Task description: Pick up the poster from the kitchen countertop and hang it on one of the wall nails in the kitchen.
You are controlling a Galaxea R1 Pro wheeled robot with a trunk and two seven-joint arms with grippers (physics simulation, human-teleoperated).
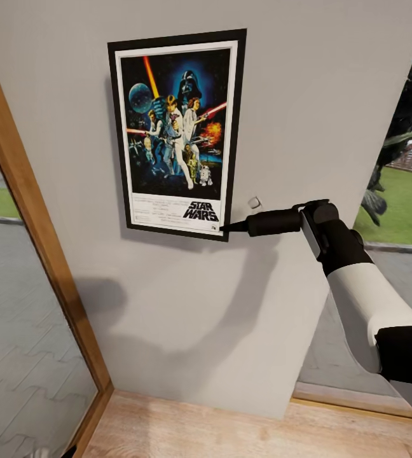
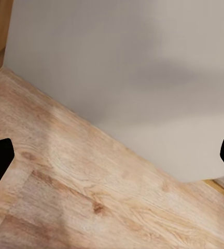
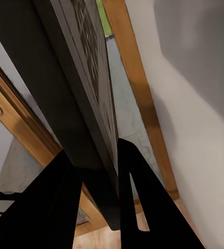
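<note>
The Star Wars poster (image 1: pixel 177 127), black-framed with a white border, is held in front of the pale grey wall (image 1: pixel 187 305), slightly tilted. My right gripper (image 1: pixel 226 227) is shut on its lower right corner. In the right wrist view the poster's dark frame edge (image 3: pixel 75 78) runs between the two black fingers (image 3: pixel 138 202) of the right gripper (image 3: pixel 94 155). A small pale nail head (image 1: pixel 254 203) sticks out of the wall just right of the poster, above the gripper. My left gripper (image 2: pixel 112 155) is open over the wooden floor with nothing in it. The kitchen countertop is out of view.
A wooden-framed glass door (image 1: pixel 28 210) stands left of the wall, with paving and grass outside. Light wood flooring (image 1: pixel 219 432) runs along the wall's foot. Right of the wall a window shows a dark plant (image 1: pixel 409 114) and lawn.
</note>
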